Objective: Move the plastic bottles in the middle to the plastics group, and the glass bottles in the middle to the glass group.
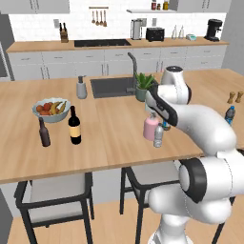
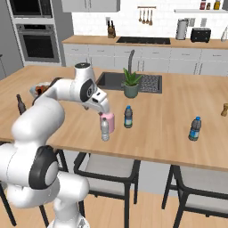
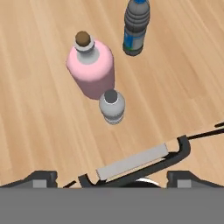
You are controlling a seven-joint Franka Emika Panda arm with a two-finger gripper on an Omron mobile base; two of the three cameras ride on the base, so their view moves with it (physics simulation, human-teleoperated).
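Wooden island counter (image 1: 114, 138): your gripper (image 3: 111, 177) hovers above the upright small clear plastic bottle (image 3: 112, 106), which stands close to the squat pink glass bottle (image 3: 90, 70). Finger spread: wide. Descend straight down.

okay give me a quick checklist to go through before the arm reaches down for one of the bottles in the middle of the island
1. Gripper carries nothing: ok, its fingertips sit apart at the bottom of the hand view with no bottle between them.
2. Gripper above the middle bottles: ok, the clear bottle lies just ahead of it.
3. Middle bottles upright: ok, the clear bottle, the pink bottle and the blue-label bottle all stand.
4. Room around the clear bottle: not ok, it stands close to the pink bottle.
5. Plastics group reachable: cannot tell; the blue-capped bottle stands far to the right.
6. Glass group standing: ok, the wine bottle and the brown bottle.
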